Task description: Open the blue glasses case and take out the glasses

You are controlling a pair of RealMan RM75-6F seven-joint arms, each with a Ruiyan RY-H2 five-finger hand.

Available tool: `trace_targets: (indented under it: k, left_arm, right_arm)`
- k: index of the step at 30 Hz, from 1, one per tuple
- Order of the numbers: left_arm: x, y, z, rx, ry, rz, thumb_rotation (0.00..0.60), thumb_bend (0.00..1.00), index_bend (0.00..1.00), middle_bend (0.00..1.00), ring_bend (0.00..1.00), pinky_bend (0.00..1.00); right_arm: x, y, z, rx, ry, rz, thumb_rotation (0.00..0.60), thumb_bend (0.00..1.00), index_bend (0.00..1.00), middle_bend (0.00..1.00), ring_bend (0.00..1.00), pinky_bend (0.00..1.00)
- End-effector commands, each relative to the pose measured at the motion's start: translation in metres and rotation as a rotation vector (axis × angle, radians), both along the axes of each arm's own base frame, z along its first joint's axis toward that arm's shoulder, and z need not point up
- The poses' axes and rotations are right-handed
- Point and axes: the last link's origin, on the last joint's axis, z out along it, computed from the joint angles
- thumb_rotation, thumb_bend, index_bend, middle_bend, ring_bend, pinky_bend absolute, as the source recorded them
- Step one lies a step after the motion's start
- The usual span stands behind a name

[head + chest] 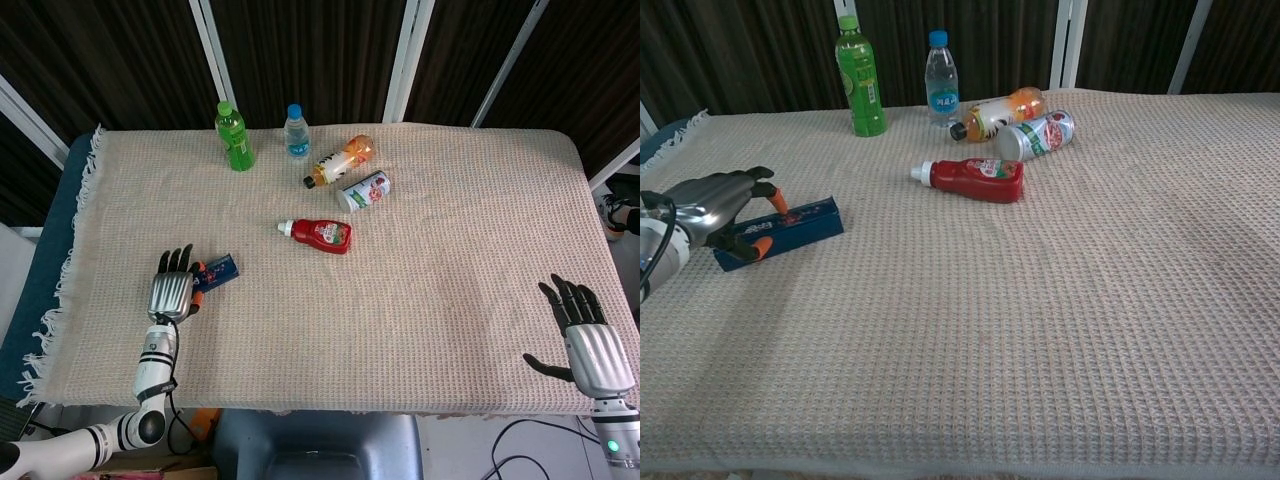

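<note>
Head view: the left robot hand (171, 291) lies on the bench (450, 230) with its fingers laid over the near end of the blue glasses case (216, 271), which juts out beyond its fingertips, lid closed. The right robot hand (588, 340) rests at the opposite near corner, holding nothing, fingers spread. A ketchup bottle (318, 234) lies farther out, between the two hands.

Chest view: the left robot hand (712, 207) curls its orange-tipped fingers (763, 247) around the glasses case (790, 226), gripping its end. Well beyond stand a green bottle (860, 78) and a water bottle (941, 81).
</note>
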Motion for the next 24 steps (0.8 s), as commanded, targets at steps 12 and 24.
trace_targets:
  k: [12, 24]
  left_arm:
    - [0.000, 0.004, 0.005, 0.010, -0.058, 0.003, 0.600, 0.54, 0.51, 0.02, 0.00, 0.01]
    - [-0.031, 0.052, 0.009, 0.065, 0.061, 0.080, 0.600, 0.44, 0.16, 0.01, 0.00, 0.00]
  right_arm:
    - [0.000, 0.000, -0.001, 0.009, 0.006, 0.000, 0.600, 0.15, 0.00, 0.00, 0.00, 0.00]
    - [0.000, -0.001, 0.000, 0.016, -0.001, -0.003, 0.600, 0.15, 0.00, 0.00, 0.00, 0.00]
